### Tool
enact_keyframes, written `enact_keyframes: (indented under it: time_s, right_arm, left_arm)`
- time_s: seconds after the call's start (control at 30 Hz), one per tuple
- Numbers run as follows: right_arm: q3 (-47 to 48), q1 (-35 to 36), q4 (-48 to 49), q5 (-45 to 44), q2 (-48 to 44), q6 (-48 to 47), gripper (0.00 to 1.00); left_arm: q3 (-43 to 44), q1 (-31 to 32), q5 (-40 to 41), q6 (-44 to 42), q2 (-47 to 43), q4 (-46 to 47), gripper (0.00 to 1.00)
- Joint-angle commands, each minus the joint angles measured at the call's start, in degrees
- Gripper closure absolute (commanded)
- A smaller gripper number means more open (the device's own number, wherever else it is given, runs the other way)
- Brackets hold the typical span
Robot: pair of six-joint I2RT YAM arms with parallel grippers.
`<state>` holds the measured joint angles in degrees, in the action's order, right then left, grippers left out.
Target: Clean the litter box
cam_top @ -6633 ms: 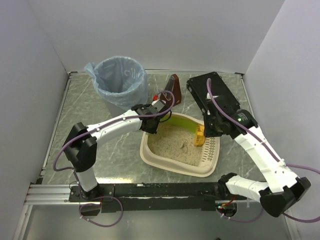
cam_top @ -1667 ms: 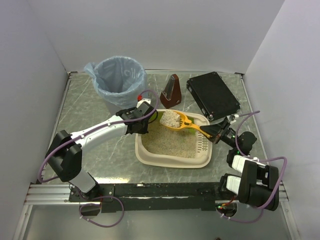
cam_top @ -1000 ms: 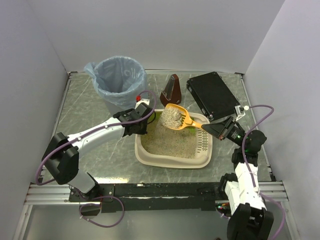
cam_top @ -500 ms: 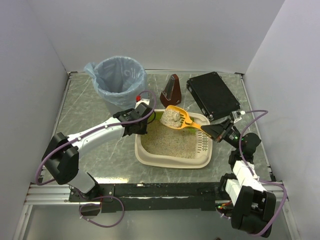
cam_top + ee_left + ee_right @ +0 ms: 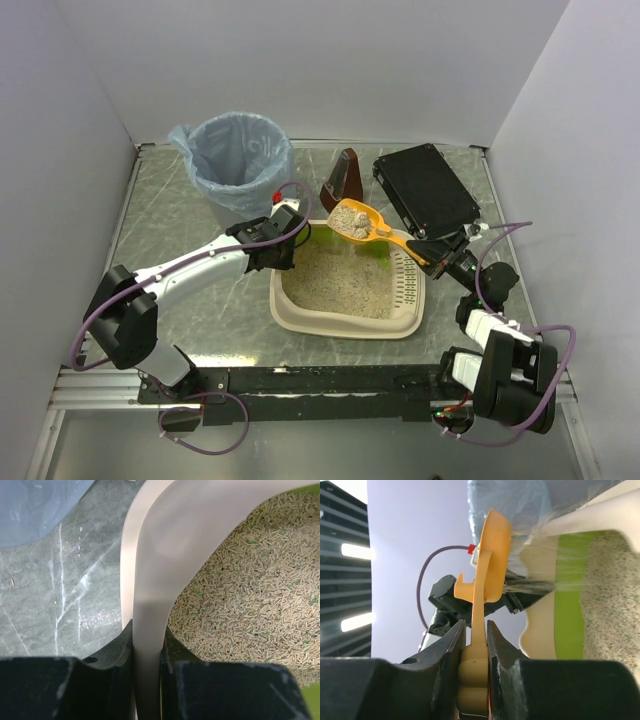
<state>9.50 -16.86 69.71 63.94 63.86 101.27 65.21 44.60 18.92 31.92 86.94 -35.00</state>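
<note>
Both our arms are out, each gripper clamped.
Our left arm stretches low from its base toward the middle, and our left gripper pinches the litter box rim; our right arm is folded tight above its base, and our right gripper clamps the scoop handle, pointing left.

Cream box, lime-green end wall, beige litter flecked green. The scoop in the right gripper is orange, the case beyond it black. Beside the left gripper: pale blue bag, grey-green table veined white.
</note>
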Motion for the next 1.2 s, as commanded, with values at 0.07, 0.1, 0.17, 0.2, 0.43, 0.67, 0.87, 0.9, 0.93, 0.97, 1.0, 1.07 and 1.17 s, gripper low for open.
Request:
enact_keyframes:
  time_s: [0.07,0.1,0.17,0.2,0.43,0.67,0.87,0.9,0.93,0.97,1.0,1.07,1.17]
  right_arm:
    - [0.44,0.16,24.24,1.27,-5.49,2.70,1.00]
    - [0.43,0.16,24.24,1.45,-5.76,2.96,1.00]
    - [0.44,0.25,24.16,1.80,-6.98,3.31,1.00]
    - [0.61,0.25,23.98,2.50,-7.42,3.23,1.00]
    - [0.26,0.34,17.82,6.28,-11.38,-3.18,1.00]
    - [0.86,2.97,0.27,4.44,-18.15,-14.42,1.00]
    - [3.86,3.41,-18.61,4.61,-24.12,-22.79,1.00]
    - [3.95,4.55,-19.34,0.44,-24.13,-25.75,1.00]
    - [3.78,5.08,-16.22,0.31,-23.00,-22.73,1.00]
    - [3.51,5.09,-11.92,1.78,-22.20,-20.26,1.00]
    - [3.25,4.91,-8.14,2.67,-21.59,-18.15,1.00]
    - [2.99,4.12,-12.21,4.87,-20.70,-18.82,1.00]
    - [2.72,4.90,-16.55,0.32,-19.13,-20.77,1.00]
  left_arm:
    - [5.54,0.14,-4.24,4.29,-3.88,8.55,0.99]
    - [5.72,0.05,-4.15,4.46,-3.62,8.37,0.99]
    - [6.42,0.05,-3.63,4.90,-2.83,7.59,0.99]
    - [6.86,0.05,-3.28,5.60,-2.48,7.06,0.99]
    - [6.69,-0.04,-3.54,5.69,-2.65,7.14,0.99]
    - [6.77,-0.13,-3.71,5.70,-2.12,7.05,0.99]
    - [6.25,-0.04,-4.50,5.87,-1.94,8.02,0.99]
    - [5.81,-0.04,-4.68,6.04,-2.03,8.11,0.99]
    - [5.81,-0.04,-4.85,6.05,-2.12,7.94,0.99]
    - [5.89,-0.04,-4.85,6.22,-1.95,7.76,0.99]
    - [6.07,-0.04,-4.68,6.31,-1.95,7.32,0.99]
    - [5.98,-0.04,-4.50,6.48,-2.21,7.06,0.99]
    - [4.93,-0.04,-4.50,6.40,-3.09,7.76,0.99]
